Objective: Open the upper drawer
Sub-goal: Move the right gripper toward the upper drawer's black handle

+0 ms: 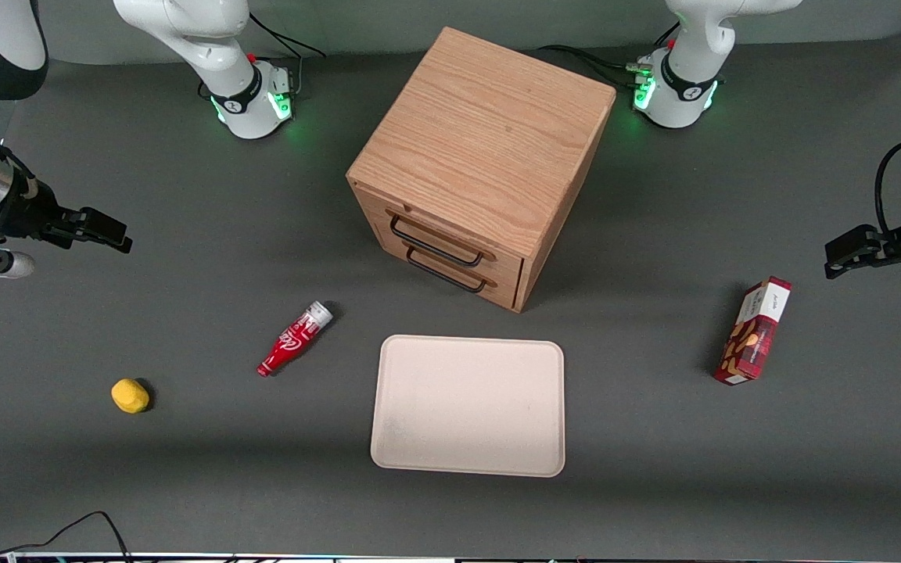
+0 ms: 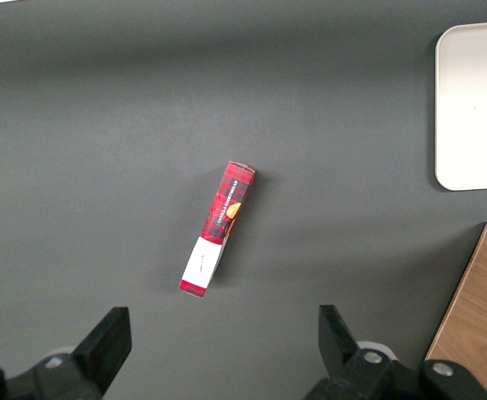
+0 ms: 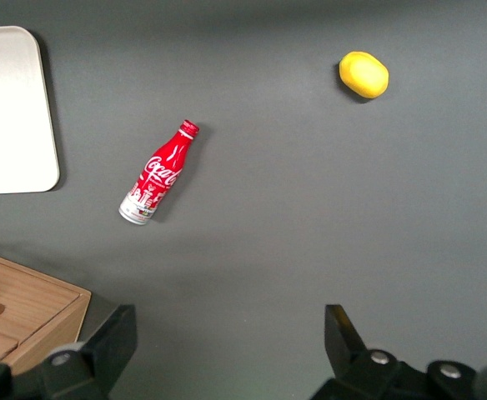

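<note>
The oak cabinet [image 1: 482, 133] stands mid-table with two drawers facing the front camera at an angle. The upper drawer [image 1: 507, 263] is shut, and its thin black wire handle [image 1: 435, 244] sits just above the lower drawer's handle [image 1: 446, 275]. My right gripper [image 1: 118, 237] hovers above the table toward the working arm's end, well apart from the cabinet. In the right wrist view the gripper [image 3: 229, 321] is open and empty, with a corner of the cabinet [image 3: 35, 310] beside one finger.
A red cola bottle [image 1: 294, 338] lies on the table between the gripper and the cabinet, nearer the camera. A yellow lemon [image 1: 130, 396] lies nearer still. A beige tray [image 1: 468, 405] lies in front of the drawers. A red snack box [image 1: 754, 331] stands toward the parked arm's end.
</note>
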